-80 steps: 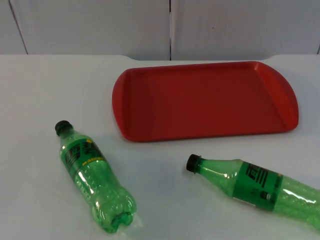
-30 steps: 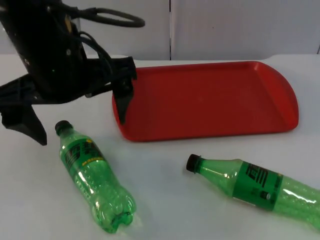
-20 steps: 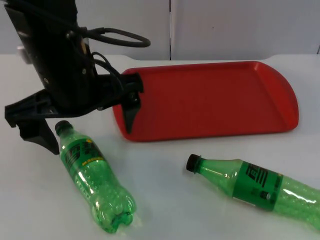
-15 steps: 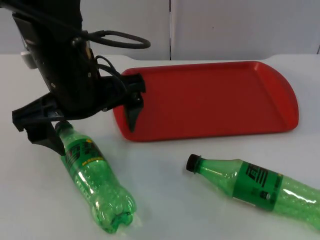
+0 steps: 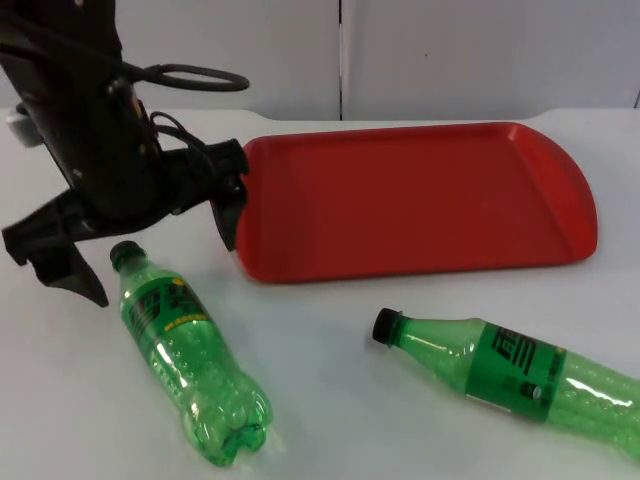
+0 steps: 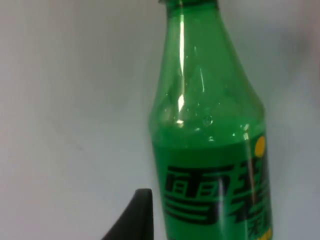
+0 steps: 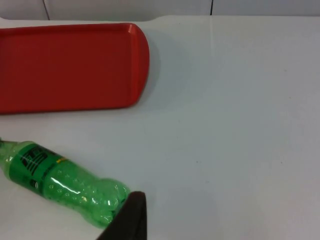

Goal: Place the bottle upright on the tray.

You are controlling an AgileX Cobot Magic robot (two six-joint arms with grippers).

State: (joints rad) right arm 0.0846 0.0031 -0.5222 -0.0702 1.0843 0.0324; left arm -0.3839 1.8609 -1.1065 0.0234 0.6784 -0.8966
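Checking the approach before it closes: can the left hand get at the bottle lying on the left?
Probably yes. The left hand is open just above that bottle, astride its capped neck, with only bare table around it.

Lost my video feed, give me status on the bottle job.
Left gripper open above left bottle, not gripping. Both bottles lying on table, right bottle untouched. Red tray bare. Right arm waiting.

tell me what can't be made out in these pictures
- Right bottle: its base is cut off by the top view's edge; its neck and cap by the right wrist view's edge.
- Left bottle: its cap and base are cut off in the left wrist view.
- Red tray: the left gripper, open, hides part of its left edge in the top view.
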